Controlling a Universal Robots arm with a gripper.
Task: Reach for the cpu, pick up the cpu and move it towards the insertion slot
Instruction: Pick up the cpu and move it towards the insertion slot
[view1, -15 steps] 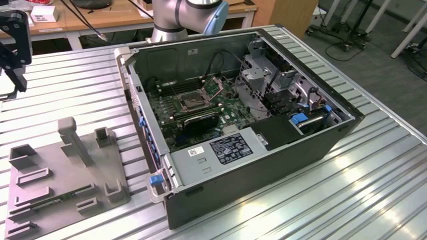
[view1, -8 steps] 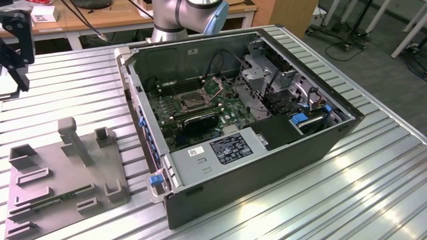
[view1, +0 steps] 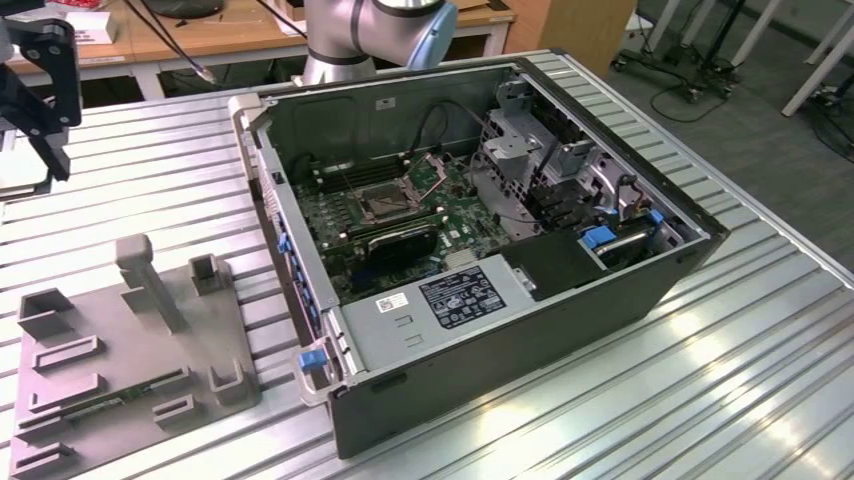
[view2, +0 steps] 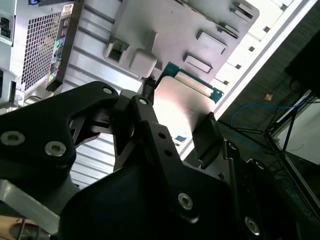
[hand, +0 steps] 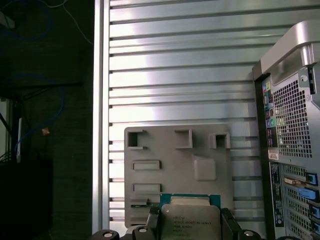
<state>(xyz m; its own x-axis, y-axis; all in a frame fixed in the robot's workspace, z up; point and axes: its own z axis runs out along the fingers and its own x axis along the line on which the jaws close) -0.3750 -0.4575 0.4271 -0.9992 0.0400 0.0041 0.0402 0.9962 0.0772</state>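
The tool grips the cpu above the grey fixture plate on the table. Beside that plate, the computer case wall stands between it and the insertion slot.

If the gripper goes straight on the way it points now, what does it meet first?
Probably the flat grey plastic holder plate on the ribbed metal table: in the first wrist view it lies directly beyond the gripper and the silvery square cpu it grips. Depth is unclear.
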